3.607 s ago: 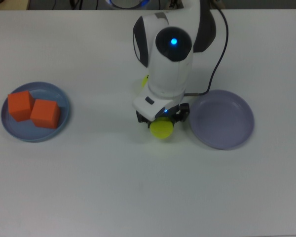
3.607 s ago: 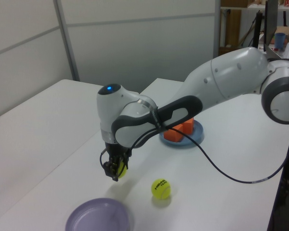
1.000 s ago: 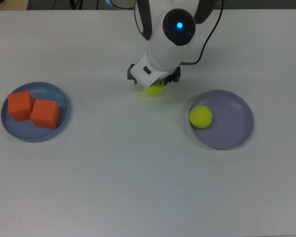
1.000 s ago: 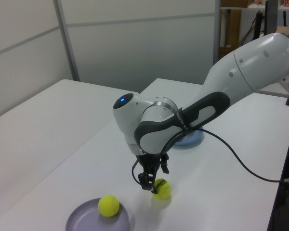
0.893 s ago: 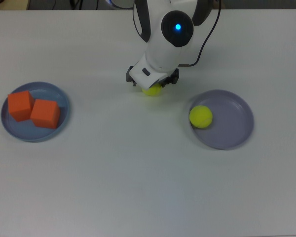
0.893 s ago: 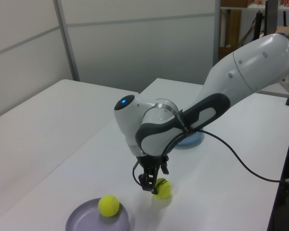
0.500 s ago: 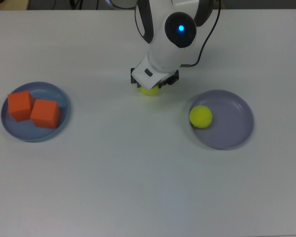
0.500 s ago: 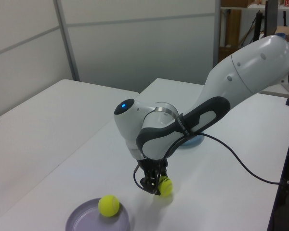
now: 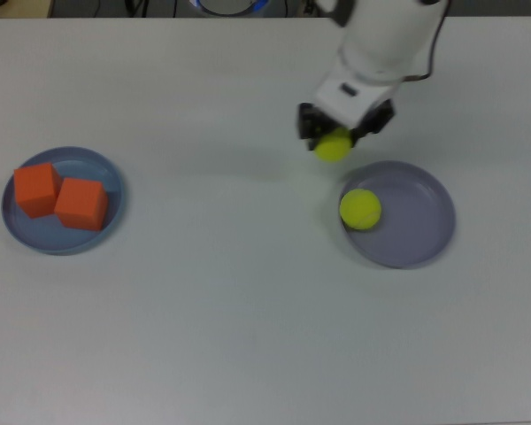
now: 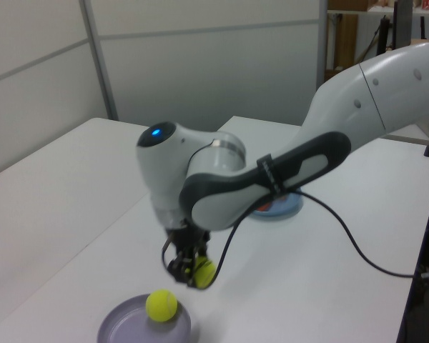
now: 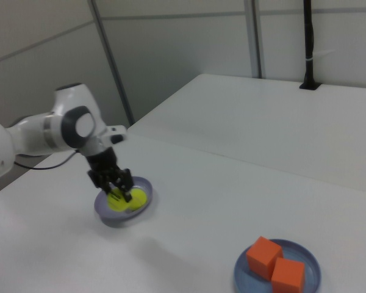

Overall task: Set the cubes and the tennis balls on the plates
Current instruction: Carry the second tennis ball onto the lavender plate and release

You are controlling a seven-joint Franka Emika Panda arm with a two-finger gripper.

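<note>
End effector (image 9: pixel 335 142): we see it clenched on a tennis ball (image 9: pixel 334 146), lifted off the tabletop (image 9: pixel 248 310), just beyond the lavender plate's rim on the top view's upper left.
Held tennis ball: between the black fingers (image 10: pixel 180 269); in the left view it hangs above and to the right of the lavender plate (image 10: pixel 129 330).
Second tennis ball (image 9: pixel 360 209): we find it resting on the lavender plate, toward the top view's left side of the dish.
Lavender plate: on the top view's right, flat on the tabletop.
Blue plate (image 9: pixel 106 168): on the top view's left, well apart from the lavender one.
Orange cubes (image 9: pixel 37 189) (image 9: pixel 81 204): both on the blue plate, touching side by side.
Arm (image 10: pixel 329 121): white, with a black cable (image 10: pixel 343 243) trailing over the tabletop.
</note>
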